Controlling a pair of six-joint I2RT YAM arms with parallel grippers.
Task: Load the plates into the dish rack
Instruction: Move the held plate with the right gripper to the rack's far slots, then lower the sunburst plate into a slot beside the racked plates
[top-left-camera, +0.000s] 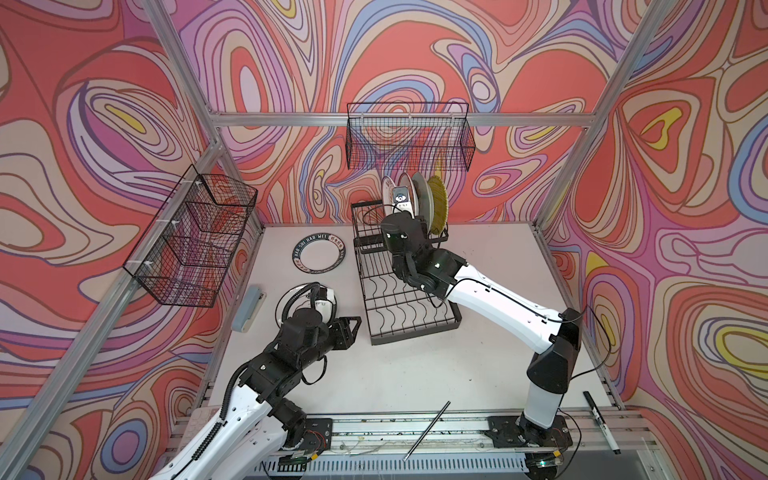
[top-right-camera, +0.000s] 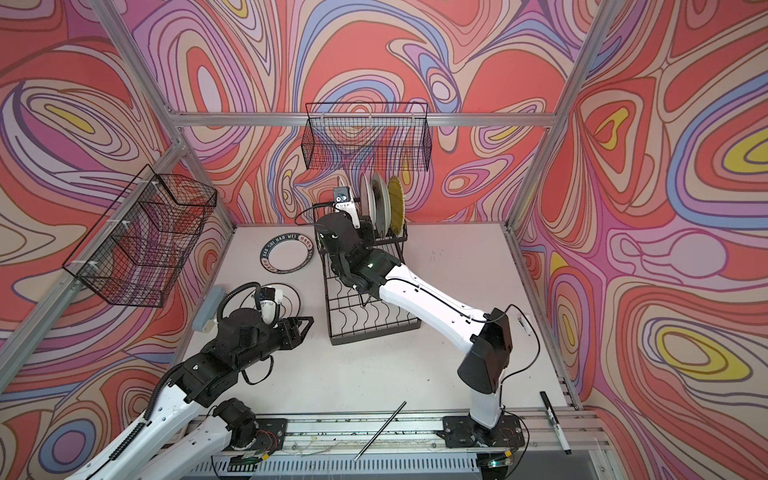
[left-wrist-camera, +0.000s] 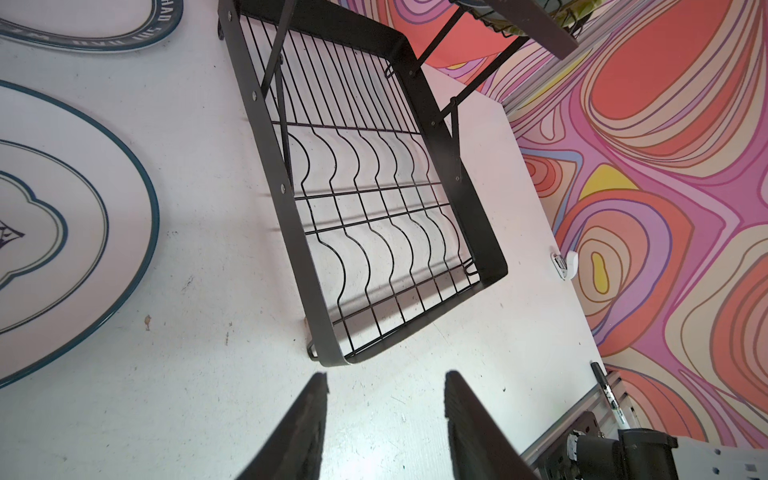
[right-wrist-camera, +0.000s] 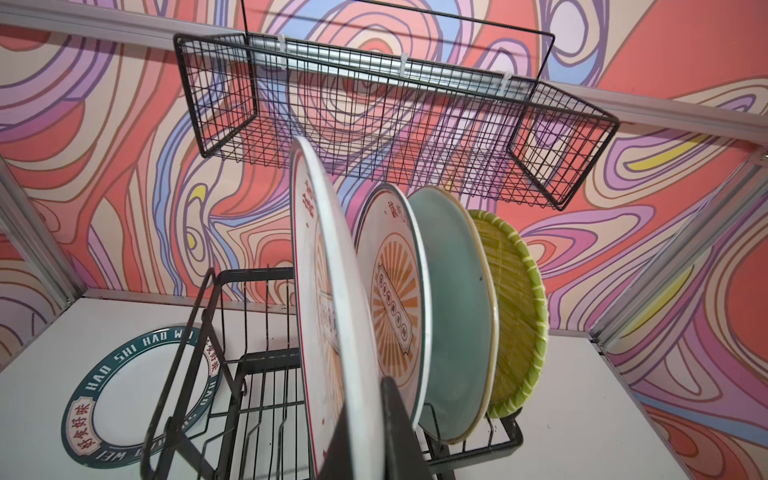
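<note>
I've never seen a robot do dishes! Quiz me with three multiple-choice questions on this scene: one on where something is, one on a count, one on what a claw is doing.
1. Where is the lettered plate relative to the dish rack?
A. standing in its upper tier
B. flat on the table beside it
C. underneath it

2. How many plates stand on edge in the rack's upper tier?
A. two
B. six
C. four

3. What is the left gripper doing?
A. open, holding nothing
B. clamping a plate
C. shut on a marker

Answers:
1 B: it lies flat on the white tabletop, outside the wires.
2 C: a sunburst plate, a second sunburst plate, a pale green plate and a yellow plate.
3 A: its fingers stand apart over bare table.
</note>
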